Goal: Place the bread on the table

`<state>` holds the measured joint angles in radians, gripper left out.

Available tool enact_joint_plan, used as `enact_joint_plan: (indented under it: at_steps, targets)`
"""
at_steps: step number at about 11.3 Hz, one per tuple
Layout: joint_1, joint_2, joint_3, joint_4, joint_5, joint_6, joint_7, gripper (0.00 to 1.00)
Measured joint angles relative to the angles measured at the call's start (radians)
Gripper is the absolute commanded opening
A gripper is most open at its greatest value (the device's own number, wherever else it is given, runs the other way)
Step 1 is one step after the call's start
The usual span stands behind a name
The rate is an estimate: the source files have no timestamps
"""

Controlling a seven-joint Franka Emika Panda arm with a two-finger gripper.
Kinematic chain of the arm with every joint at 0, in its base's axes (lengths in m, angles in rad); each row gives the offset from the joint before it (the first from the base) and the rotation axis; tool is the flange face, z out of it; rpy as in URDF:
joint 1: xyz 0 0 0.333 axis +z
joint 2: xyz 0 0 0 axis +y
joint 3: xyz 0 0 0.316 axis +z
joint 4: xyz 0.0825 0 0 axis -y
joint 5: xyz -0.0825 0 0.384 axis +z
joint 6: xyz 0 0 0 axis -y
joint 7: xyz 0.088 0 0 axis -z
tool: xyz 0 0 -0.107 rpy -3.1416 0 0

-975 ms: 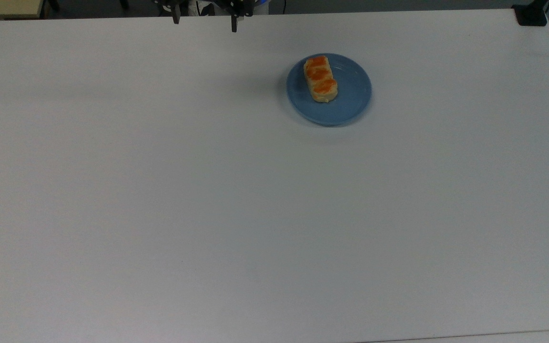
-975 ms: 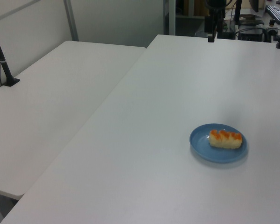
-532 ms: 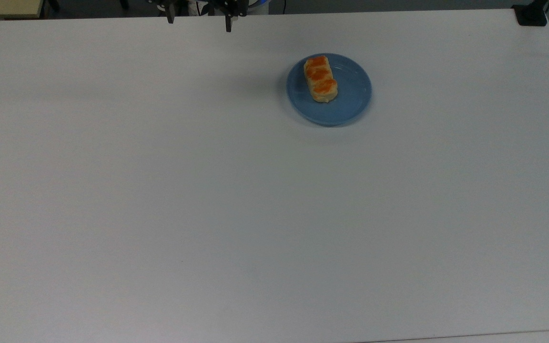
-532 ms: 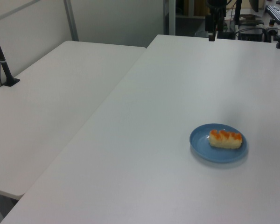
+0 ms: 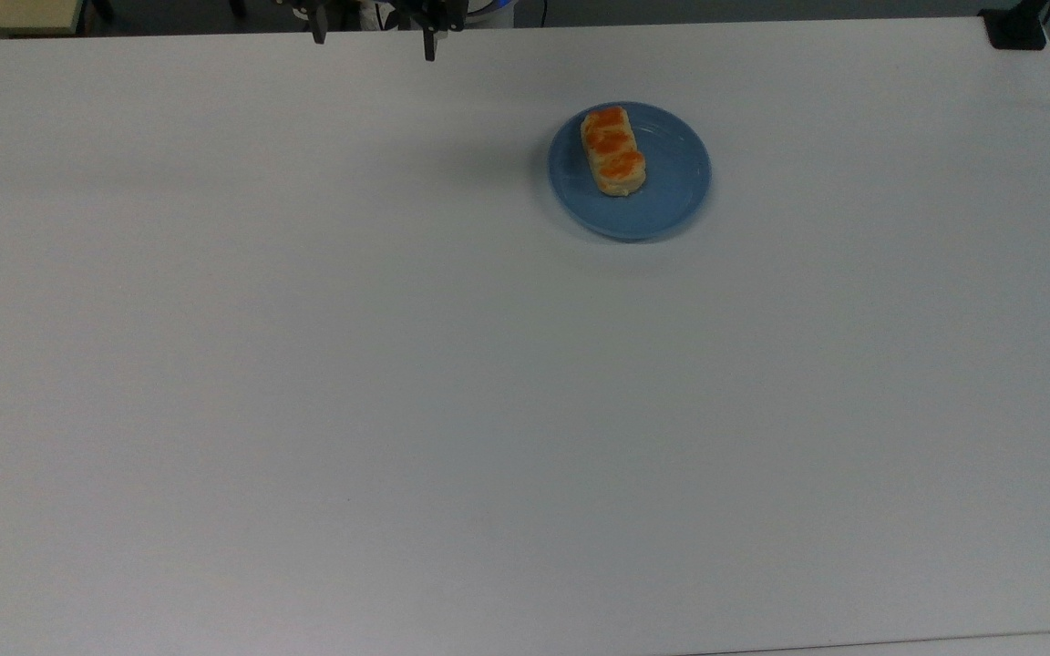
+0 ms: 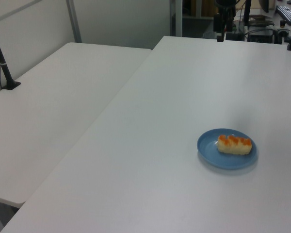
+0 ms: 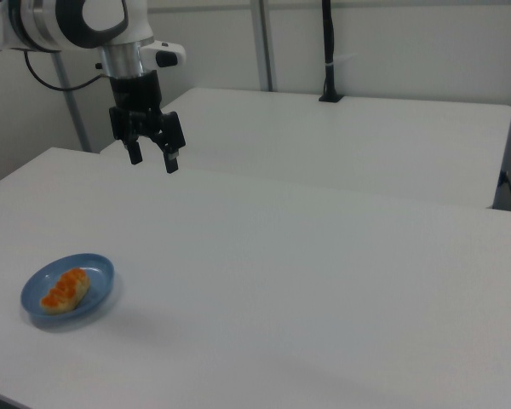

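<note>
The small tan bread (image 5: 612, 150) with orange-brown lumps lay on a round blue plate (image 5: 671, 196) atop the plain white counter (image 5: 452, 383); the black two-finger pincer (image 7: 152, 158) hung wide apart, empty, well away.

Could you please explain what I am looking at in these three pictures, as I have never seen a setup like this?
This is one robot arm, filmed by three fixed cameras at the same moment. Its hand is a two-finger gripper; in the right view it hangs in the air above the table, fingers apart and holding nothing. The top view looks straight down, and there the gripper sits at the upper edge. The left view looks along the table from one side, with the gripper at the far end.

On the white table lies a round blue plate, and on the plate a small bread with orange lumps on top. The bread is still on the plate, well away from the gripper. A second white table stands alongside.
</note>
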<state>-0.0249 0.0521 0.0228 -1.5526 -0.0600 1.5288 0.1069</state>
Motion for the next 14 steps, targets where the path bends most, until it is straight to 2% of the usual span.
enact_joint_plan:
  at_steps: [3,8,12,14]
  targets:
    - [0.001,0.0,0.001,0.0,0.003,0.0,0.0,1.0]
    - [0.017,0.001,0.011,-0.003,0.045,0.0,0.0,1.0]
    - [0.08,0.01,0.06,-0.082,0.048,0.0,0.0,1.0]
    - [0.161,0.014,0.067,-0.163,0.048,0.044,0.04,1.0]
